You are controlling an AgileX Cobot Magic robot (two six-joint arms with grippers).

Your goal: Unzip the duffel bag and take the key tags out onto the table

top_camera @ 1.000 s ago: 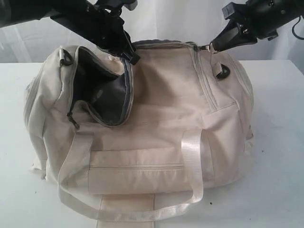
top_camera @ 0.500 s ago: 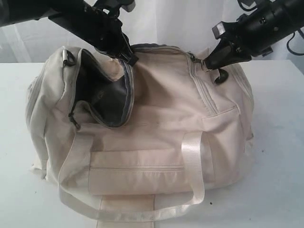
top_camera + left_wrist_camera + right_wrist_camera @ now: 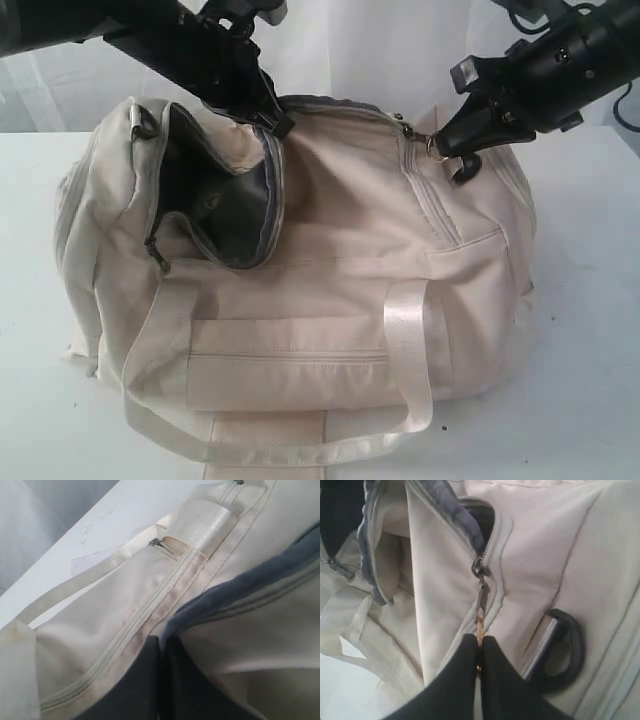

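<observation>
The duffel bag (image 3: 330, 280) lies on the table (image 3: 585, 260), soft and slack; key tags not visible. Your left gripper (image 3: 279, 124) is clamped on its opening edge, right gripper (image 3: 436, 146) pinches the zipper pull (image 3: 481, 597): draw by that, cloth will sag

access: duffel bag (image 3: 340, 250) mouth gaping | obstacle: left pincer (image 3: 280, 124) at rim
</observation>
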